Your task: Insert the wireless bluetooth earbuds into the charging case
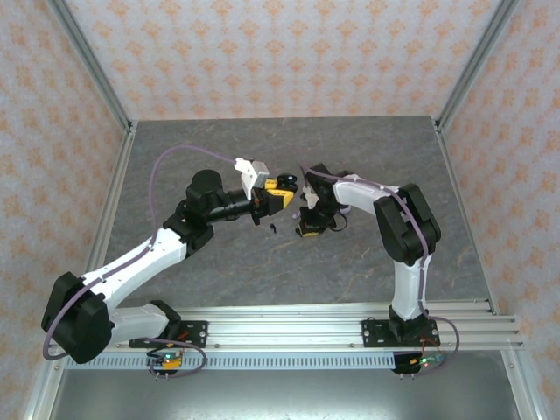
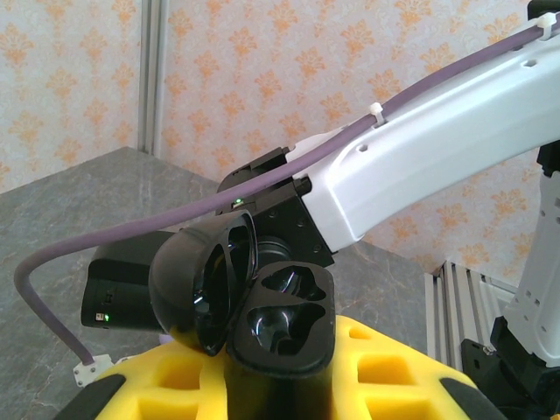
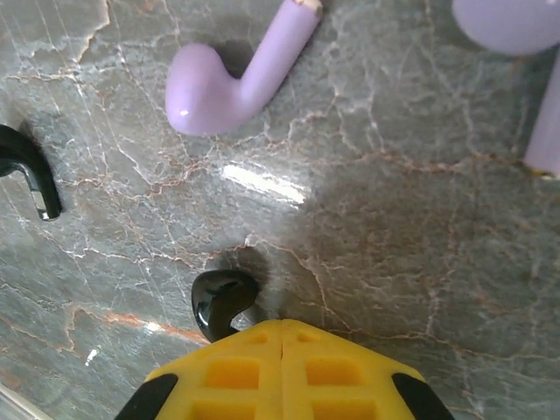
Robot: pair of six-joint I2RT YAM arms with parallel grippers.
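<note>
I see the black case as hard plastic, glossy inside and out. The lavender earbud looks like smooth shiny plastic, and the black earbud has the same wet gloss. The table reads as grey veined stone, polished enough to throw back a light. The fingers of the right gripper are matt yellow plastic. The arm shell is smooth white plastic, its cable dull purple rubber, the rail bare brushed metal
</note>
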